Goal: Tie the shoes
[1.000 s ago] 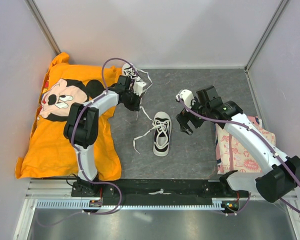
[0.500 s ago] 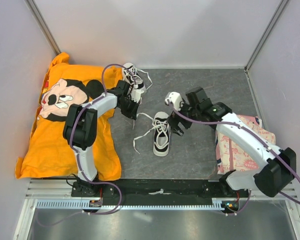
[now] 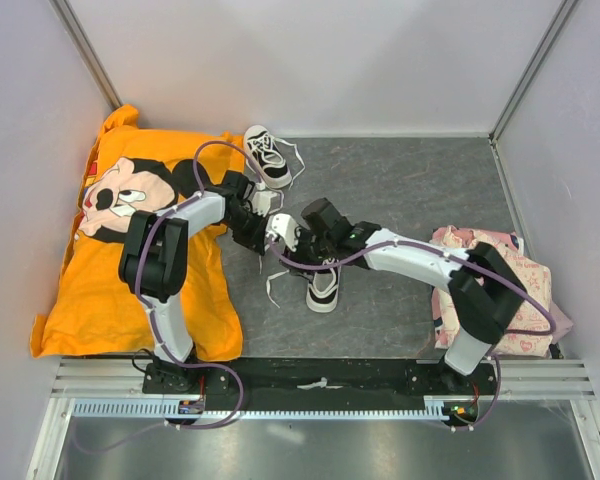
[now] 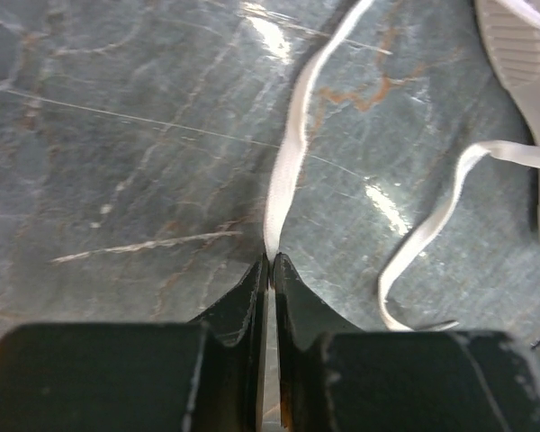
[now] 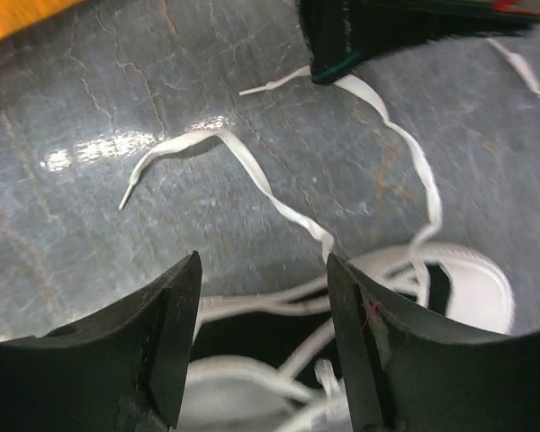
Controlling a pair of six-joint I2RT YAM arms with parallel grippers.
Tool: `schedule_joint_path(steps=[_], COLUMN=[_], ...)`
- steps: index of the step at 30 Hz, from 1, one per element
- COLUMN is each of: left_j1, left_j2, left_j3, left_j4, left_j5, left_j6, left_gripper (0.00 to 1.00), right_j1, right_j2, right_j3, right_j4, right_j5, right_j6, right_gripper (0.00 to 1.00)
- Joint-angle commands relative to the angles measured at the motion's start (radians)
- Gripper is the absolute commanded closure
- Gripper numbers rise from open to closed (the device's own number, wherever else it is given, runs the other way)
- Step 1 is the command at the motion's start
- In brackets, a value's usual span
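Left gripper (image 4: 270, 265) fingers pinch flat white lace (image 4: 291, 153) over grey stone counter (image 4: 117, 135) middle. Right gripper (image 5: 263, 306) fingers spread above black white-soled sneaker (image 3: 323, 288). Matching sneaker (image 3: 267, 157) near far edge.

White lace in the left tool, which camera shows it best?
Left wrist: the flat white lace enters the shut left tool close up. Top external makes the pinch tiny; right wrist catches it at the frame's edge.

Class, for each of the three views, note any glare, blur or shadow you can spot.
Top external: even, soft light, sharp, no strong glare. Left wrist: bright glare patches on the grey marbled tabletop; the flat white lace pinched in the left hand is crisp. Right wrist: one glare streak on the tabletop; the small black-and-white sneaker by the open right hand looks slightly blurred.
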Motion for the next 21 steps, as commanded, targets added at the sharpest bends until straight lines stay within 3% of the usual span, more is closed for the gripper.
schedule_joint_path(steps=[1,14,21], left_j1=[-0.001,0.019,0.022], left_j2=[-0.038,-0.007,0.004], left_j3=[0.008,0.013,0.02], left_j4=[-0.024,-0.025,-0.025], left_j5=[0.065,0.105,0.122], left_j6=[-0.031,-0.031,-0.041], left_gripper=[0.88,0.88,0.88], right_j1=[0.037,0.043,0.045], right_j2=[0.127,0.267,0.311], right_j3=[0.067,0.095,0.126], right_j4=[0.113,0.148,0.098], right_j5=[-0.022,0.046,0.043], right_j6=[-0.089,-0.243,-0.324], right_gripper=[0.34,0.3,0.37])
